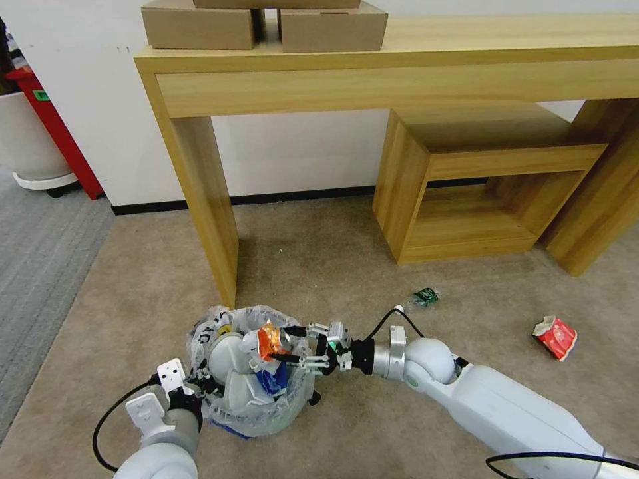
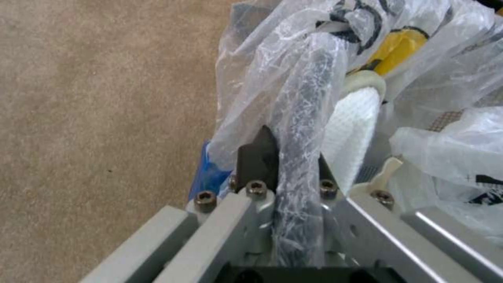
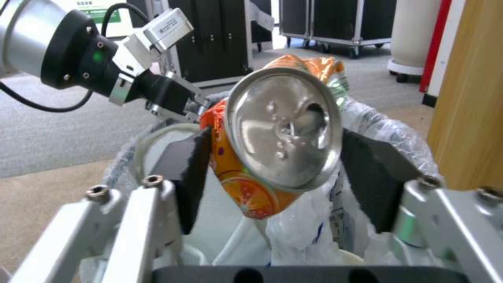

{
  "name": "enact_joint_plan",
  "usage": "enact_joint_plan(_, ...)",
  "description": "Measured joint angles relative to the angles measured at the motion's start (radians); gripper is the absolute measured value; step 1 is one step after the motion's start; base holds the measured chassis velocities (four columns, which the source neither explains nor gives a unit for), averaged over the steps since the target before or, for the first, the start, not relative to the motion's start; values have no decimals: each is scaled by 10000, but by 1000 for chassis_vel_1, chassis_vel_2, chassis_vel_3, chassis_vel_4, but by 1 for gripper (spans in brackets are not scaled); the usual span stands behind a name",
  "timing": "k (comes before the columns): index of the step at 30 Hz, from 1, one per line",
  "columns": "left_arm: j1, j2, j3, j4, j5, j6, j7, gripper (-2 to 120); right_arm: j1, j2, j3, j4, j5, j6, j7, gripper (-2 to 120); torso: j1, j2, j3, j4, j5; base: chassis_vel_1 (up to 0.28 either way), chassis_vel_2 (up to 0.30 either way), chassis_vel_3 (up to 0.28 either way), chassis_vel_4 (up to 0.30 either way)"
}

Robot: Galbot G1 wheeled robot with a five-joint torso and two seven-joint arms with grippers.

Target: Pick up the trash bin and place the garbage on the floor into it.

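Observation:
The trash bin, lined with a crinkly white bag, is held just above the beige floor. My left gripper is shut on its near rim, one finger outside and the other inside. A white slipper and wrappers lie inside. My right gripper hangs over the bin's mouth, opening around a crushed orange can, with pads on both sides of it. More garbage lies on the floor to the right: a small green-labelled bottle and a red packet.
A wooden desk leg stands just behind the bin. A low wooden shelf sits under the desk at the right, and cardboard boxes rest on the desk. Grey ribbed carpet lies at the left.

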Motion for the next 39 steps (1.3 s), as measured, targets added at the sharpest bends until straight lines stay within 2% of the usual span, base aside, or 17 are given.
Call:
enact_joint_plan(1,0,0,0,0,0,0,0,0,0,0,0,0,0,0,0,61,0,0,0,0,0,0,0,0,0)
enact_joint_plan(4,103,-51,5,-2,101,0,56,0,-84,-4,184,12,6,-64,-21,76,0,0,0,-1,0,0,0,0,0)
enact_joint_plan(5,103,-51,5,-2,101,0,56,0,-84,-4,184,12,6,-64,-21,76,0,0,0,-1,0,0,0,0,0)
enact_joint_plan(8,154,-79,41,-21,143,1,84,0,-140,-20,323,39,1,-103,-104,90,0,-1,0,-1,0,0,0,0,0)
enact_joint_plan(11,173,-79,55,-31,167,5,85,0,-176,-25,368,36,-45,-93,-120,97,0,-1,0,0,0,0,0,0,0)
enact_joint_plan(17,191,-58,103,-31,191,6,168,0,-587,-12,1041,288,-45,-53,488,100,0,-1,0,0,1,0,0,0,0)
enact_joint_plan(19,194,-46,198,-46,245,0,349,0,-1074,-103,2015,711,-100,-369,1355,100,0,0,0,1,2,0,0,0,0)
enact_joint_plan(20,194,-46,198,-46,245,0,349,0,-1074,-103,2015,711,-100,-369,1355,100,0,0,0,1,2,0,0,0,0)
enact_joint_plan(23,198,-12,355,-125,334,-3,443,0,-2015,-499,3884,1044,-474,-717,2116,100,0,-1,0,0,3,0,0,0,0)
enact_joint_plan(24,198,-12,355,-125,334,-3,443,0,-2015,-499,3884,1044,-474,-717,2116,100,0,-1,0,0,3,0,0,0,0)
enact_joint_plan(27,209,116,498,-127,364,-10,480,0,-2932,-1163,5699,1222,-1072,-1228,2516,100,0,0,0,-3,3,0,0,0,0)
enact_joint_plan(28,209,116,498,-127,364,-10,480,0,-2932,-1163,5699,1222,-1072,-1228,2516,100,0,0,0,-3,3,0,0,0,0)
enact_joint_plan(31,87,220,717,-73,373,-54,512,0,-3998,-1898,7680,1242,-1278,-1788,3039,100,0,0,0,-1,3,0,0,0,0)
enact_joint_plan(32,87,220,717,-73,373,-54,512,0,-3998,-1898,7680,1242,-1278,-1788,3039,100,0,0,0,-1,3,0,0,0,0)
enact_joint_plan(35,-49,285,920,-42,374,-79,580,0,-5008,-2315,9133,993,-1575,-2291,3484,100,0,0,0,-2,4,0,0,0,0)
enact_joint_plan(36,-49,285,920,-42,374,-79,580,0,-5008,-2315,9133,993,-1575,-2291,3484,100,0,0,0,-2,4,0,0,0,0)
enact_joint_plan(39,-169,381,1133,-40,373,-94,641,0,-6183,-2568,10371,726,-1980,-2638,3763,100,0,-1,0,-2,6,0,0,0,0)
